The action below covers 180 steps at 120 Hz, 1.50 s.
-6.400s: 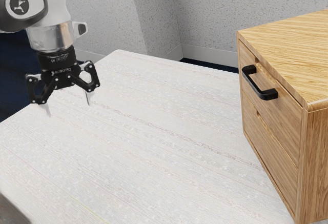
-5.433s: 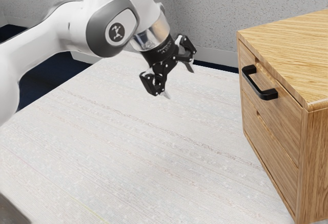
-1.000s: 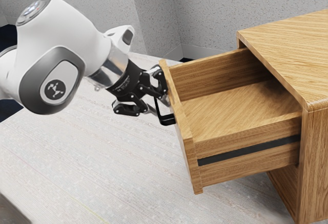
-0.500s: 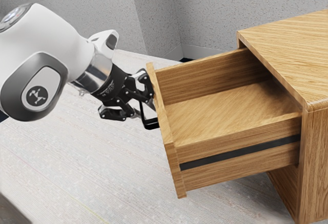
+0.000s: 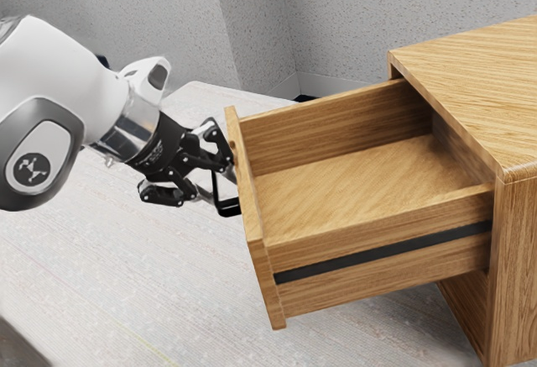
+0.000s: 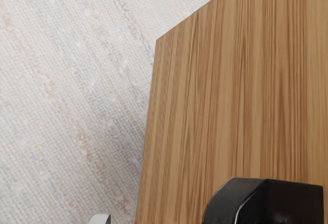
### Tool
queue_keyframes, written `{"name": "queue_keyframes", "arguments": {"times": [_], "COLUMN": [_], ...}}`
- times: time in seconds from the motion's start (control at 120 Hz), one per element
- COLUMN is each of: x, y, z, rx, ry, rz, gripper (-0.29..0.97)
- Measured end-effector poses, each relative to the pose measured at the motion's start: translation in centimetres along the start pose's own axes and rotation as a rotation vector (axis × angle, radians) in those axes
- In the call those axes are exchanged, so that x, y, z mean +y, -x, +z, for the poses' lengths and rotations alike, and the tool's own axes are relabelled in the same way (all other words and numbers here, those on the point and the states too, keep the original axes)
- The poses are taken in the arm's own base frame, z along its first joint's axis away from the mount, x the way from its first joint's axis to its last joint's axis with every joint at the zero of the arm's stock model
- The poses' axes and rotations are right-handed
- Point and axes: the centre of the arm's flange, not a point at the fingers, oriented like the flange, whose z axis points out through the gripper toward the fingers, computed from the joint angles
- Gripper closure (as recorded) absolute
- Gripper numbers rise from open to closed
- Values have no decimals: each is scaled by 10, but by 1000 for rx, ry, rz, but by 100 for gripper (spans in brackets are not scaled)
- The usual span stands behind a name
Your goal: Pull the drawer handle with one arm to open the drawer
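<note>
The black drawer handle (image 5: 226, 208) was hooked by the widely parted fingers of the gripper (image 5: 216, 184), and the drawer (image 5: 361, 191) was seen drawn far out of the wooden cabinet (image 5: 491, 90), above the pale table (image 5: 126, 283).

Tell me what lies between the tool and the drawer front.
The black handle, fixed to the drawer front and hooked by the tool; the exterior view shows it.
</note>
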Motion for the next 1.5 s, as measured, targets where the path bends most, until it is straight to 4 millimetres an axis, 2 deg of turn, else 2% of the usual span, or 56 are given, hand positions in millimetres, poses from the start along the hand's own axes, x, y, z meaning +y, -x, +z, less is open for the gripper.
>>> {"name": "queue_keyframes", "arguments": {"times": [0.242,0.483,0.658,0.85,0.95,1.017,1.108,1.133,1.167,1.192,1.217,1.3,1.342,1.5], "x": [-17,-22,-24,-25,-22,-12,15,18,13,11,12,9,0,-34], "y": [2,4,1,3,1,-2,-20,-27,-49,-62,-71,-80,-90,-114], "z": [-9,-13,-15,-35,-52,-74,-134,-149,-164,-162,-151,-120,-109,-95], "rx": [9,13,26,52,90,122,140,132,140,135,122,72,56,10], "ry": [2,4,0,29,37,46,47,24,-28,-81,-140,-288,-346,-465], "rz": [-4,-5,3,22,46,59,-16,-56,-142,-196,-237,-331,-389,-572], "gripper": [47,47,37,33,32,31,23,21,18,16,14,9,8,4]}}
